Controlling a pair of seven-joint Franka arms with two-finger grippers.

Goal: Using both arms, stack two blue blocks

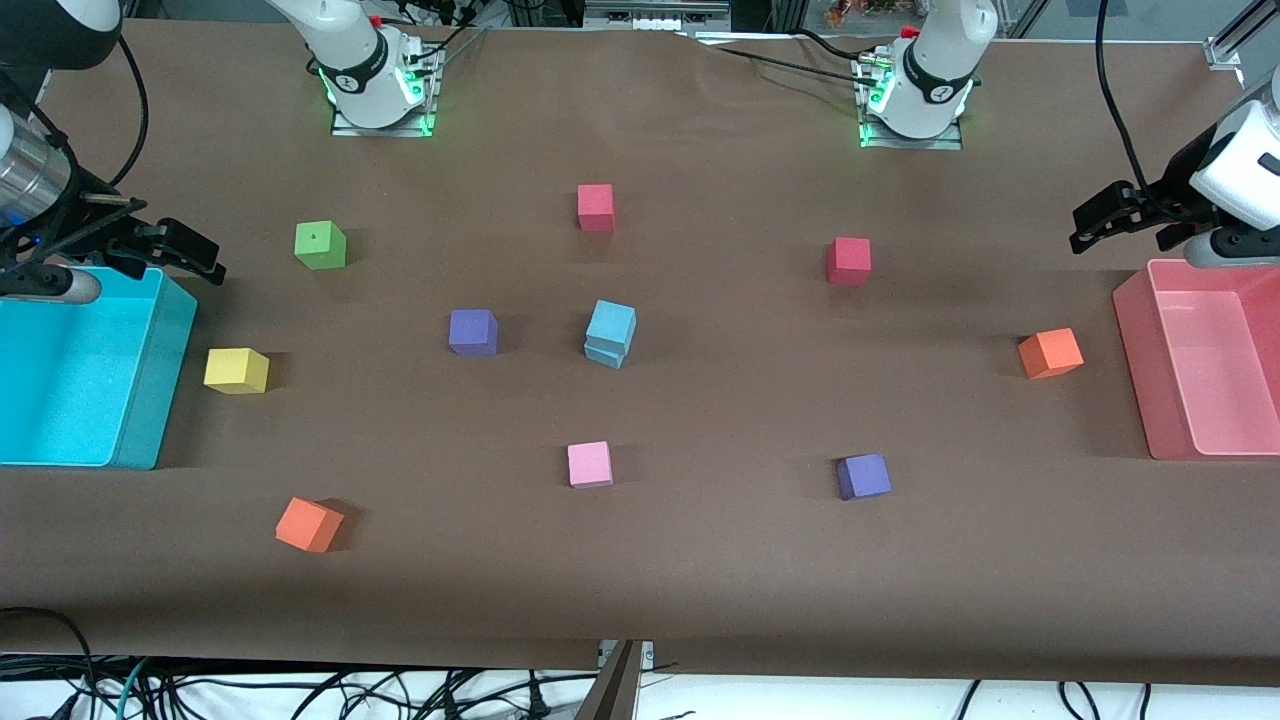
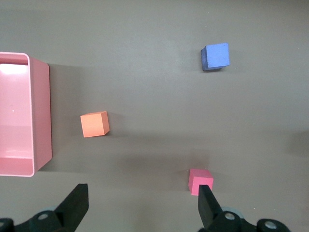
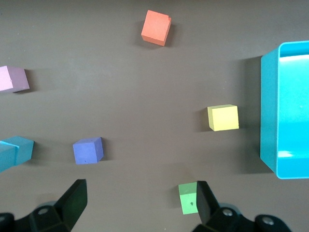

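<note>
**Operator:** Where are your claws, and what do they hold?

**Robot:** Your left gripper [image 1: 1085, 228] hangs in the air over the upper rim of the pink bin [image 1: 1135, 370], at the left arm's end of the table. Its fingers [image 2: 208, 205] stand wide apart and hold nothing; under them you see bare brown table [image 1: 700, 580] and a red block [image 2: 200, 181]. Your right gripper [image 1: 205, 255] hangs over the upper corner of the cyan bin [image 1: 150, 400], at the right arm's end. Its fingers [image 3: 75, 198] are spread wide too, with nothing between them, and a green block [image 3: 188, 197] lies below.

**Operator:** And the blue blocks?

**Robot:** You find them in the middle of the table, well apart from both grippers. The upper blue block [image 1: 611, 322] sits on the lower blue block [image 1: 604, 353], turned a little askew, so an edge of the lower one shows beneath it. A purple block [image 1: 472, 332] lies beside the stack toward the right arm's end, a pink block [image 1: 590, 464] nearer to the front camera, and a second red block [image 1: 595, 207] farther from it.

**Operator:** Anything near the bins?

**Robot:** An orange block [image 1: 1050, 353] lies near the pink bin, and a yellow block [image 1: 236, 370] just beside the cyan bin.
</note>
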